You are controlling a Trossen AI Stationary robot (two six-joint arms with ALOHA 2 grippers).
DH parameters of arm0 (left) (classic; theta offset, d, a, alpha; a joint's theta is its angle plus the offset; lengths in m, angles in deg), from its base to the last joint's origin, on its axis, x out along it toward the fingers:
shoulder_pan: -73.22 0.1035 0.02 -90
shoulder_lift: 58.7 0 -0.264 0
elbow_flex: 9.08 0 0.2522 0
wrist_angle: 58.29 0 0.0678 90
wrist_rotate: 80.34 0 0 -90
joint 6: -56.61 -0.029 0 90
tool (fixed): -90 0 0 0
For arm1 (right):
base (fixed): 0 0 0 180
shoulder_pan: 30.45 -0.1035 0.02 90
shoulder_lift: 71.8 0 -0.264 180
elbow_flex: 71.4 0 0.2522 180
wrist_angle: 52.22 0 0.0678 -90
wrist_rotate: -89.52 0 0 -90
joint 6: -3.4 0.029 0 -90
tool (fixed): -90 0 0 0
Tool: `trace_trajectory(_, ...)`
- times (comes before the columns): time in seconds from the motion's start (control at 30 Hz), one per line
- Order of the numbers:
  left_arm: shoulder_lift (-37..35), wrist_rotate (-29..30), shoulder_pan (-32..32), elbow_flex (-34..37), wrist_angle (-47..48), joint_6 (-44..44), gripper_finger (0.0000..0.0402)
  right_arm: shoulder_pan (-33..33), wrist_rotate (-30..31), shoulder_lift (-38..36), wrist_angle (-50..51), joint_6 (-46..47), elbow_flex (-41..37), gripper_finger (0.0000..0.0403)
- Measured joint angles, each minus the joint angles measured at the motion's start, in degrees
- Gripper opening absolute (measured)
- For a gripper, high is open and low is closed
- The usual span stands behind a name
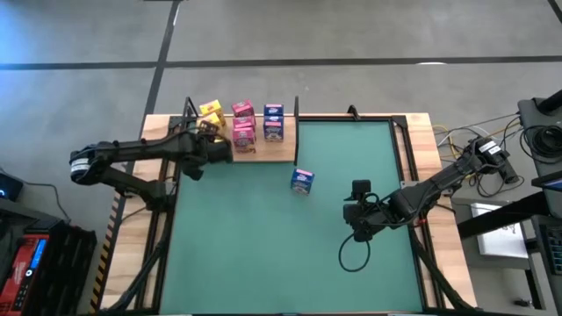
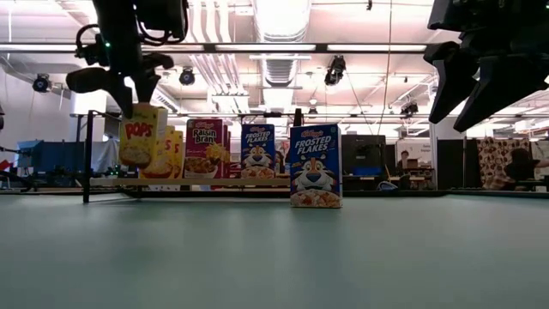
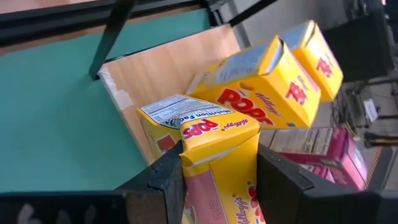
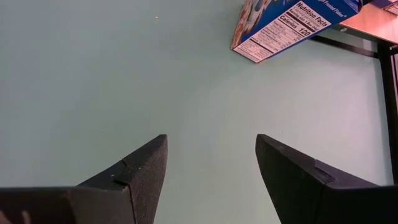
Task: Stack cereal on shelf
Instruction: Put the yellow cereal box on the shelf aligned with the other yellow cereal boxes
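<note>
One yellow Pops box (image 3: 214, 155) clamped in left gripper (image 3: 217, 177) above shelf (image 3: 155, 68): lower squarely beside other yellow boxes (image 3: 267, 87); right gripper (image 4: 211, 165) open, idle.

Even, bright overhead light comes from the ceiling lamps (image 2: 283, 17), which glare white in the low view. Shadows on the green mat (image 1: 263, 246) are faint and soft. Both wrist views show their dark fingers slightly blurred, nearly featureless.

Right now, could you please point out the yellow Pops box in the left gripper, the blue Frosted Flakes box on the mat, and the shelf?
Yellow Pops box (image 3: 214, 140): left wrist view, top edge.
Blue Frosted Flakes box (image 2: 315, 166): low view, front.
Shelf (image 1: 279, 151): high view, bare board.
</note>
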Motion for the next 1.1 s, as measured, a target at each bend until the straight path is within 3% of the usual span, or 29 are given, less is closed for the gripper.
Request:
trace_trajectory(0.37,1.24,-2.5,2.63,0.01,-0.43,2.32,0.0136,0.0,-0.01,0.0,-0.02,0.0,0.0,0.0233)
trace_trajectory(0.7,2.08,3.39,3.61,0.0,-1.93,-2.1,0.0143,-0.01,-0.02,0.0,-0.02,0.0,0.0,0.0233)
trace_trajectory(0.87,2.14,3.53,3.56,0.0,-4.38,-5.97,0.0148,-0.01,-0.01,-0.02,-0.04,0.0,0.0,0.0233)
trace_trajectory(1.1,2.21,2.24,3.91,0.0,-4.15,-2.15,0.014,-0.01,-0.01,-0.01,-0.04,0.0,0.0,0.0233)
